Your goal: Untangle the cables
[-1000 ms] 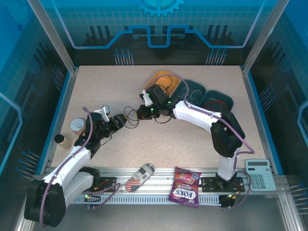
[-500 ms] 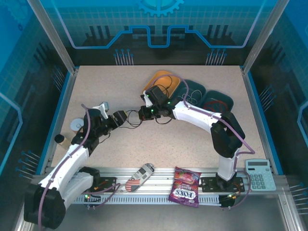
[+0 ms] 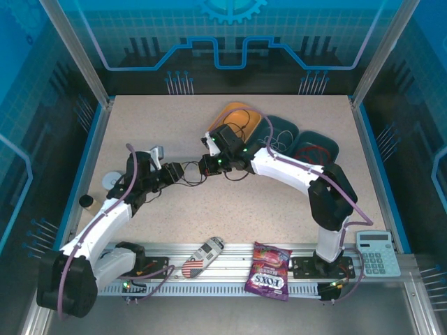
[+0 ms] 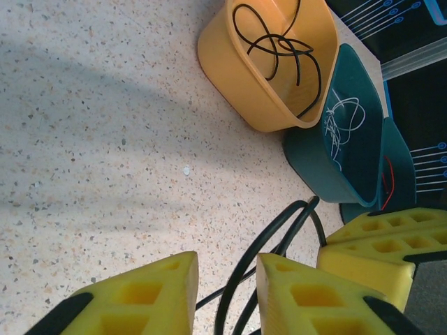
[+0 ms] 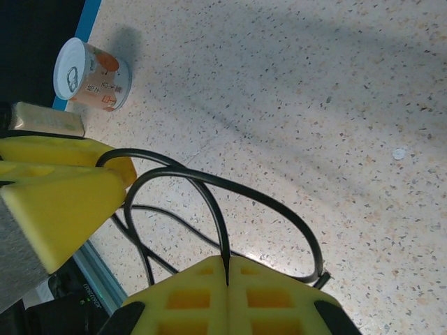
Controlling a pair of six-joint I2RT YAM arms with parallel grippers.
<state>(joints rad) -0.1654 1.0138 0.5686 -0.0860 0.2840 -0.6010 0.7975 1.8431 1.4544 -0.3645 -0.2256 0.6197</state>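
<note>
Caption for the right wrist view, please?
Right hand shut on a black cable loop over the speckled table, left hand alongside, small can beyond.

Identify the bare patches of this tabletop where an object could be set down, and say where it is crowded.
Free: the far-left corner, between the table's left edge and the orange bin; the near middle, just beyond the rail. Crowded: the centre, where left hand and right hand meet at the black cable, and around the teal bin.
</note>
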